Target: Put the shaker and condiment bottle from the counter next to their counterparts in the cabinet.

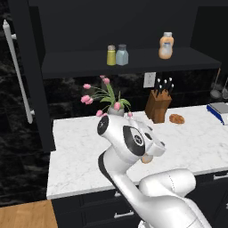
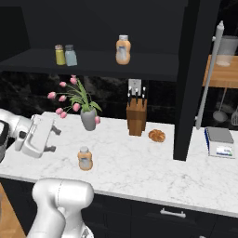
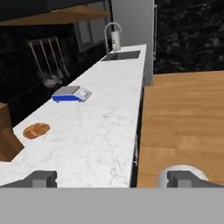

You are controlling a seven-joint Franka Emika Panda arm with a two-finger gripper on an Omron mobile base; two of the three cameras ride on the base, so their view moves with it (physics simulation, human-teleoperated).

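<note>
The yellow-olive shaker (image 1: 111, 55) (image 2: 60, 55) stands on the black cabinet's shelf board (image 2: 148, 69), touching or nearly touching the pale blue-grey shaker (image 1: 122, 54) (image 2: 70, 55) on its right. Further right on that shelf is the counterpart orange bottle (image 1: 166, 45) (image 2: 122, 49). The condiment bottle (image 2: 85, 158) stands upright on the white marble counter (image 2: 139, 167), near its front edge. My gripper (image 2: 56, 140) (image 3: 111, 179) hovers just left of and above that bottle. It is open and empty, with its fingers pointing right along the counter.
A vase of pink tulips (image 2: 87, 116) stands behind the gripper. A wooden knife block (image 2: 136, 116) and a bread roll (image 2: 156, 135) sit further right. Beyond a black cabinet column (image 2: 186, 79) lie a blue-edged scale (image 2: 219, 142) and a sink (image 3: 124, 54).
</note>
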